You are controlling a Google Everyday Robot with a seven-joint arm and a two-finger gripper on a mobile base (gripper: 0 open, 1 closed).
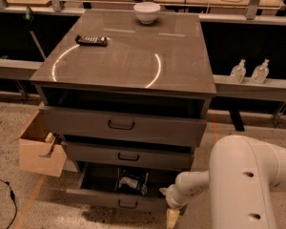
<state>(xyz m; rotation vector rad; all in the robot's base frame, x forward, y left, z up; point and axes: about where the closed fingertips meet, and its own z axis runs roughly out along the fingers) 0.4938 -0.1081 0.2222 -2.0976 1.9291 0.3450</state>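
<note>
I have the gripper (173, 218) down low at the right front corner of the open bottom drawer (115, 199), just beside it; it is open. A crumpled packet (131, 181) lies inside that drawer. Above are two more drawers, the top drawer (122, 125) pulled out a little. On the counter (133, 61) sit a white bowl (147, 12) and a dark remote (91, 40). A cardboard box (38, 151) stands at the left.

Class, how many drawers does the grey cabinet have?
3 grey drawers with dark handles: top drawer, middle drawer, and bottom drawer, open widest. The pale gripper is at the bottom drawer's right front corner.
</note>
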